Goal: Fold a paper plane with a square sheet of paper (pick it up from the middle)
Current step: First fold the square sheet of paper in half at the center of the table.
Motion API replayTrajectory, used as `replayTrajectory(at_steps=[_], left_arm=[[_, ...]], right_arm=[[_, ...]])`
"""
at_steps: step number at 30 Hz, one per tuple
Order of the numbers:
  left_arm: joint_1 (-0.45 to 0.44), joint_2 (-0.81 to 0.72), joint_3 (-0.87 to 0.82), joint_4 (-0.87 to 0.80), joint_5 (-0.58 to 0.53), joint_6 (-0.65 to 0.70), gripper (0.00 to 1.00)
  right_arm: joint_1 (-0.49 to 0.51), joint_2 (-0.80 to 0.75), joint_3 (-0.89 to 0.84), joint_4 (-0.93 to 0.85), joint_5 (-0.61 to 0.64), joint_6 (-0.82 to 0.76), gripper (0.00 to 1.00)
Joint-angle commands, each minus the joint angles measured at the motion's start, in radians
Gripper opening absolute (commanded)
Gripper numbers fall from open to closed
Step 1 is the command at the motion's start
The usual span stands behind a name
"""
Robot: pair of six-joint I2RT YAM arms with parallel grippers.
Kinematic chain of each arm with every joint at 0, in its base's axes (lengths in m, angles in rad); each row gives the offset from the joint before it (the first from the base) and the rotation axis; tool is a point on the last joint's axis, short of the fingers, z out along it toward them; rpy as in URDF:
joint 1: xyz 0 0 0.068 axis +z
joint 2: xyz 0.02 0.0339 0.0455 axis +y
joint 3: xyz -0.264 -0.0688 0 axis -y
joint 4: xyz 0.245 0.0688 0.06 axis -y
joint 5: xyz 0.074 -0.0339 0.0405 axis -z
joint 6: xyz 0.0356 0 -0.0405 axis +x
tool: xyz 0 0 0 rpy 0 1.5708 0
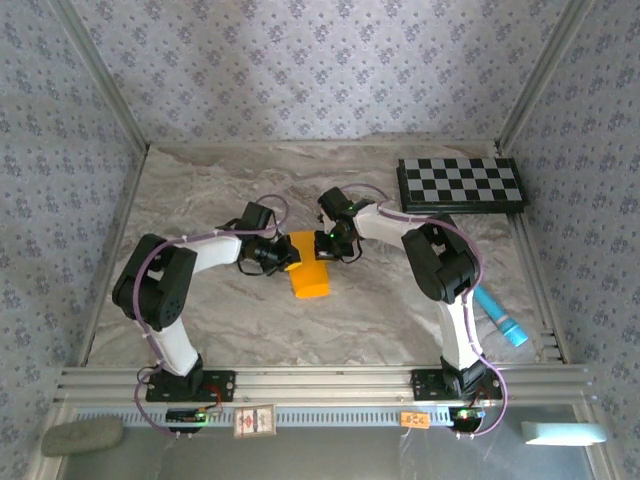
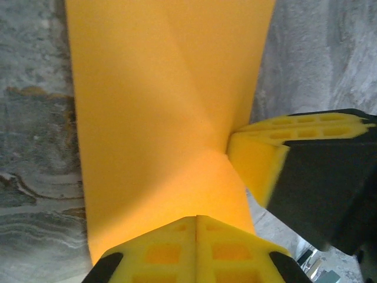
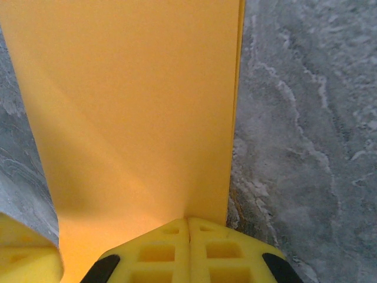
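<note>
The square sheet of paper is orange-yellow and doubled over into a narrow strip at mid-table. My left gripper comes at it from the left and my right gripper from the right, both near its middle. In the left wrist view the sheet runs away from my shut left gripper, whose tips are over it, with a diagonal crease toward the right gripper's finger. In the right wrist view the sheet meets the closed tips of my right gripper, which grip it.
A black-and-white checkerboard lies at the back right. A blue cylinder rests by the right arm near the right wall. Patterned walls close in three sides of the marble table, and a metal rail runs along the front.
</note>
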State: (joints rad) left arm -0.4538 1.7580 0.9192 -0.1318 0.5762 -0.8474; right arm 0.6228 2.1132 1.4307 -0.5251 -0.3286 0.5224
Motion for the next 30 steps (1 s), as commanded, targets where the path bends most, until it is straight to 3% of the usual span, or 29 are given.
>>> replayTrajectory(at_steps=[1, 7, 12, 19, 25, 30], left_arm=[[-0.004, 0.031, -0.014, -0.042, -0.006, 0.029, 0.06], [0.007, 0.035, -0.055, -0.1, -0.05, 0.066, 0.05], [0.054, -0.052, -0.111, -0.181, -0.093, 0.114, 0.05], [0.012, -0.211, -0.07, -0.109, 0.024, 0.097, 0.08], [-0.046, -0.093, -0.049, 0.018, 0.042, -0.004, 0.07], [-0.054, -0.03, -0.053, 0.029, 0.034, -0.013, 0.07]], right_arm=[[-0.012, 0.164, -0.09, -0.17, 0.244, -0.015, 0.05], [-0.012, 0.168, -0.087, -0.174, 0.248, -0.019, 0.05], [-0.012, 0.172, -0.084, -0.171, 0.246, -0.018, 0.04], [-0.012, 0.173, -0.091, -0.168, 0.247, -0.025, 0.04], [-0.012, 0.175, -0.091, -0.171, 0.251, -0.026, 0.04], [-0.013, 0.173, -0.092, -0.171, 0.252, -0.028, 0.05]])
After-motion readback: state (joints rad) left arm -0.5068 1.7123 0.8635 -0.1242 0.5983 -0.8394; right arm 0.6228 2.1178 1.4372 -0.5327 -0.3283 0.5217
